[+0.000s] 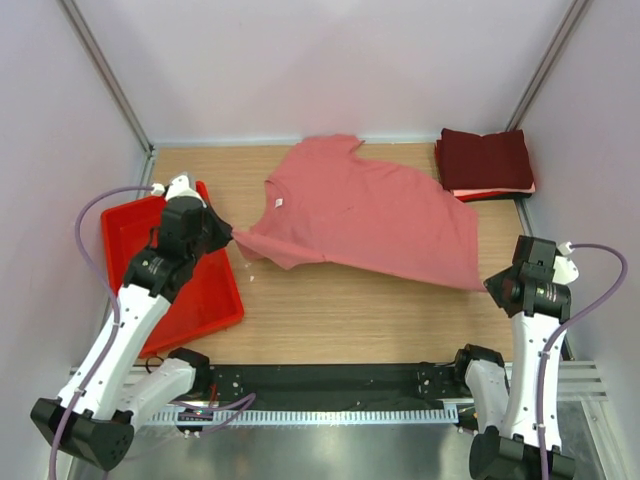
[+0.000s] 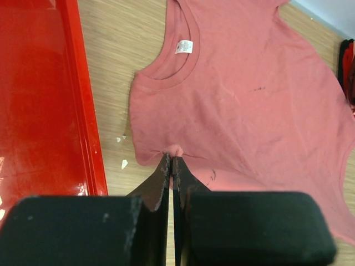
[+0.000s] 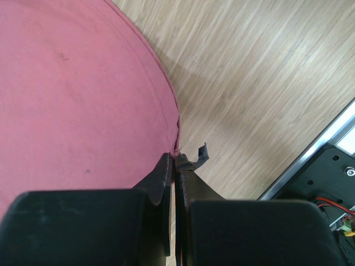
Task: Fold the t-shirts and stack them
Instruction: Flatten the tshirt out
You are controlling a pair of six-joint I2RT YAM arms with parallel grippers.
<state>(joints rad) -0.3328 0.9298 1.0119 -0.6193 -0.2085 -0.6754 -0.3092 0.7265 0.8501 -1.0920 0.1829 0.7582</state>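
Your top view looks down from behind the arm bases [image 1: 80, 435] at its bottom edge, taking in the whole table [image 1: 330, 320]. Your left wrist view looks along its fingers [image 2: 158, 183], close on the pink shirt [image 2: 249, 111] collar, with the red tray [image 2: 39, 100] at left. Your right wrist view sits closer, on the hem. All share that shirt.

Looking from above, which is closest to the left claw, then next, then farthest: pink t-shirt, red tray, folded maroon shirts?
1. Salmon-pink cloth t-shirt: pinched in the left gripper.
2. Red plastic tray: beside it, left.
3. Folded dark maroon shirts: far right corner.
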